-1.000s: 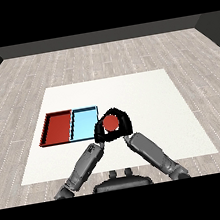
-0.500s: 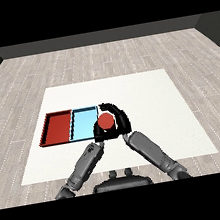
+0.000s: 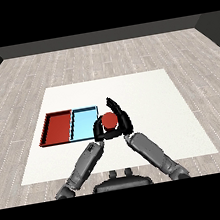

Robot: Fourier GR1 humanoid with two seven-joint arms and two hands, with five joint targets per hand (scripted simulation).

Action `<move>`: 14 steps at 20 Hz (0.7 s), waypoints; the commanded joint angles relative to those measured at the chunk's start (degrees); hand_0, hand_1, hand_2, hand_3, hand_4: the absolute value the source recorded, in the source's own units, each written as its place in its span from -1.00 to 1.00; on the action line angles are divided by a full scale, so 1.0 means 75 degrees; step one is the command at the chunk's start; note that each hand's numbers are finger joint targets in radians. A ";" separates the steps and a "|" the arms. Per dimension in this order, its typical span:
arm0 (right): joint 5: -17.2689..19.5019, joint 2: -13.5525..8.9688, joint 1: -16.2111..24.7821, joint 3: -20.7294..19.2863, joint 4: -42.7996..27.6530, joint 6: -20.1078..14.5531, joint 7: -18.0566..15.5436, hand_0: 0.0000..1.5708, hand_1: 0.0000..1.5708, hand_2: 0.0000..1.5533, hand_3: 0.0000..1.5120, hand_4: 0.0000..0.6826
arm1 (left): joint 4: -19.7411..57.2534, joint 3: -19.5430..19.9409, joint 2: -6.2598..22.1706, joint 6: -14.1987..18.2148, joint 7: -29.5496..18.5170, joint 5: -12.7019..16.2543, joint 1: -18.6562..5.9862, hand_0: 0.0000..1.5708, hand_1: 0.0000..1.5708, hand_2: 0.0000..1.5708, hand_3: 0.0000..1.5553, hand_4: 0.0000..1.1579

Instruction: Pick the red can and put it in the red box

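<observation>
Holding the red can (image 3: 108,120) in our left robot hand, while the right one's fingers open away from it, we see the can just beside the right edge of the light blue tray (image 3: 83,125), near the middle of the white bench (image 3: 151,100); whether it is lifted off the surface or only just above it we cannot tell from this view. Our left robot hand (image 3: 100,132) sits close under the can, next to the right one, and its fingers are mostly hidden from us. The red tray (image 3: 57,128) lies further left, touching the blue one, so the can has to pass over the whole blue tray to reach it. We judge the main risk to be a release too early, which would leave the can in the blue tray instead of the red; that could come from stopping the sideways travel short. A second risk is the can's base catching the raised tray rims if it is carried too low. The right robot hand, so near, could also be bumped on the way across. Compared with a second ago, the can and the right robot hand have stayed about where they were, close to the blue tray's edge.
</observation>
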 commanded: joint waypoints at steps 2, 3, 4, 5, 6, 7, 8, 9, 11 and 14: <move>0.0139 0.0056 -0.0240 0.0139 -0.0231 -0.0425 0.0451 -1.00 -1.00 -1.00 -1.00 -1.00 | -0.0504 -0.0175 -0.0070 0.0390 0.0184 -0.0312 0.0134 1.00 1.00 1.00 0.91 0.96; 0.0191 0.0056 -0.0216 -0.0436 -0.0239 0.0160 0.0587 -1.00 -1.00 -1.00 -1.00 -1.00 | 0.0052 -0.0381 -0.0071 0.0383 -0.0666 0.0238 0.0160 1.00 1.00 1.00 0.90 0.96; 0.0200 -0.0171 0.0323 -0.0587 -0.0751 0.0486 0.0548 -1.00 -1.00 -1.00 -1.00 -1.00 | -0.0117 -0.0084 -0.0072 0.0136 -0.0153 -0.0135 -0.0005 1.00 1.00 1.00 0.90 0.95; -0.0192 0.0055 -0.0117 -0.0718 0.0238 0.0800 -0.0154 -1.00 -1.00 -1.00 -1.00 -1.00 | 0.0129 0.0187 -0.0072 0.0154 0.0190 0.0001 -0.0415 1.00 1.00 1.00 0.90 0.95; 0.0088 -0.0080 0.0662 -0.0481 -0.1061 0.0499 0.0568 -1.00 -1.00 -1.00 -1.00 -1.00 | -0.0088 0.0443 -0.0012 -0.0261 -0.0209 -0.0232 0.0172 1.00 1.00 1.00 0.89 0.95; -0.0142 0.0055 0.0194 -0.0869 -0.0140 0.0766 0.0165 -1.00 -1.00 -1.00 -1.00 -1.00 | 0.0655 0.0218 -0.0072 -0.0192 -0.0851 0.0318 -0.0018 1.00 1.00 1.00 0.89 0.95; -0.0035 -0.0188 0.0901 -0.0621 -0.1169 0.0850 0.0418 -1.00 -1.00 -1.00 -1.00 -1.00 | 0.0290 0.0704 -0.0026 -0.0311 -0.0136 -0.0201 -0.0206 1.00 1.00 1.00 0.87 0.96; -0.0270 -0.0410 0.1116 -0.0821 -0.1167 0.1195 0.0072 -1.00 -1.00 -1.00 -1.00 -1.00 | -0.0687 0.0438 0.0131 0.0181 0.0464 -0.0316 0.0018 1.00 1.00 1.00 0.87 0.95; 0.0017 -0.0314 0.1111 -0.0871 -0.1401 0.1168 0.0181 -1.00 -1.00 -1.00 -1.00 -1.00 | -0.0720 0.0667 0.0325 -0.0289 0.0421 -0.0395 0.0111 1.00 1.00 0.99 0.88 0.96; -0.0192 -0.0724 0.1535 -0.1331 -0.2249 0.1332 0.0466 -1.00 -1.00 -1.00 -1.00 -1.00 | 0.0110 0.0970 0.0042 -0.0429 -0.0143 -0.0491 0.0061 1.00 1.00 0.99 0.89 0.95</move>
